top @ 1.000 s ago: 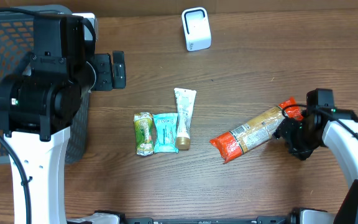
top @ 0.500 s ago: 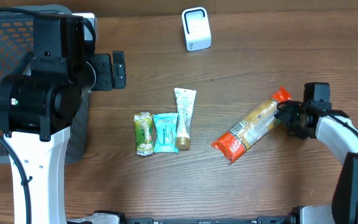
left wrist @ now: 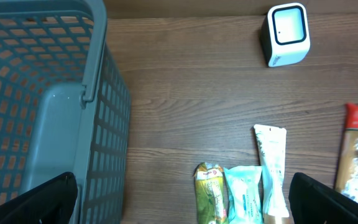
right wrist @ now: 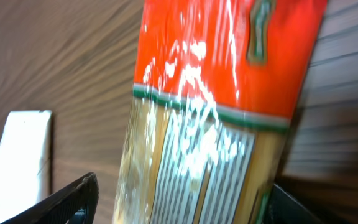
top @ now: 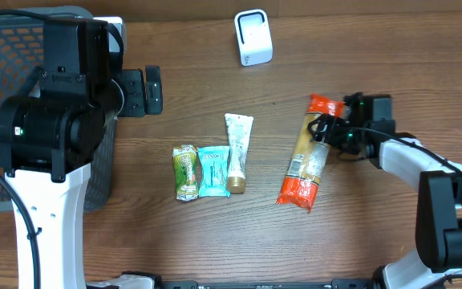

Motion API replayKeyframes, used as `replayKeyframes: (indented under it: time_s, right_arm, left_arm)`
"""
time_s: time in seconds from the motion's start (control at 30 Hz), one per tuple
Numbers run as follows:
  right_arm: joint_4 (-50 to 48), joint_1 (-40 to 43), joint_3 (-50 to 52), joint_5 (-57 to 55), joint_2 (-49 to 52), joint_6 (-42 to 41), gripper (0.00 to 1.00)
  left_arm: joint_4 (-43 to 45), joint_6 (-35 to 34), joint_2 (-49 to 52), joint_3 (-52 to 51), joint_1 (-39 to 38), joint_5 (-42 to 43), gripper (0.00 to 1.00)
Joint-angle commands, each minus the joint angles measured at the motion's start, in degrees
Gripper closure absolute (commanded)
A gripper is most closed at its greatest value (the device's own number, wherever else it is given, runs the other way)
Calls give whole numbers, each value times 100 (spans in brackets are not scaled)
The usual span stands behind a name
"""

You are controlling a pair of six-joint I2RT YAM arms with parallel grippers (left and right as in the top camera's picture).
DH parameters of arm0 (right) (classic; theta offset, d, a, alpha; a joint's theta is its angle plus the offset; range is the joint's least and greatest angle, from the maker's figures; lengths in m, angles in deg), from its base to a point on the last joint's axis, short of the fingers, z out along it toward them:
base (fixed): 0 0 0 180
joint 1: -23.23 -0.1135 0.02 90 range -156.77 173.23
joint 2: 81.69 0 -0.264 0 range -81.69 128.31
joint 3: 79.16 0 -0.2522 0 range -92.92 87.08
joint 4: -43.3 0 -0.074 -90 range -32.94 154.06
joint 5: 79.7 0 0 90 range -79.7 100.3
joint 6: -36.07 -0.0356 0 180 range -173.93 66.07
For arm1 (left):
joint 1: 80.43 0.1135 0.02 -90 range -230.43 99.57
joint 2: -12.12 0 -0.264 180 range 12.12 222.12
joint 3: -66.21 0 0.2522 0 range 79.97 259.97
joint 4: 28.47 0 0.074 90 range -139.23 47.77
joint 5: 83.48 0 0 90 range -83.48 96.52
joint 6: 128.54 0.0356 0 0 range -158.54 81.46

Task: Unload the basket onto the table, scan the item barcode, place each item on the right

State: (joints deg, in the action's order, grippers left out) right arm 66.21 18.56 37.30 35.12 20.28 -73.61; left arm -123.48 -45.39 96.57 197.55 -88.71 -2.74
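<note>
Swung from a slant to nearly lengthwise, the long clear pasta packet with red ends (top: 303, 160) lies on the wooden table (top: 215, 241), its far end between the jaws of the nearer right gripper (top: 327, 130), hold undeterminable, with the white box scanner (top: 253, 37) beyond and leftward.
</note>
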Motion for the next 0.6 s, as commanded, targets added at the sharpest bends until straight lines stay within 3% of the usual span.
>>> replayKeyframes:
  time_s: [0.0, 0.17, 0.37, 0.57]
  right_arm:
    - [332, -216, -271, 442, 173, 94, 17]
    - [1130, -245, -719, 833, 170, 575, 17]
    - [3012, -232, -1078, 581, 173, 1394, 13]
    - [2830, -376, -509, 483, 173, 1362, 13]
  left_arm:
    - [4, 46, 31, 17, -39, -15, 0]
    - [4, 46, 31, 17, -39, -15, 0]
    - [4, 46, 31, 17, -39, -15, 0]
    - [4, 46, 31, 17, -39, -15, 0]
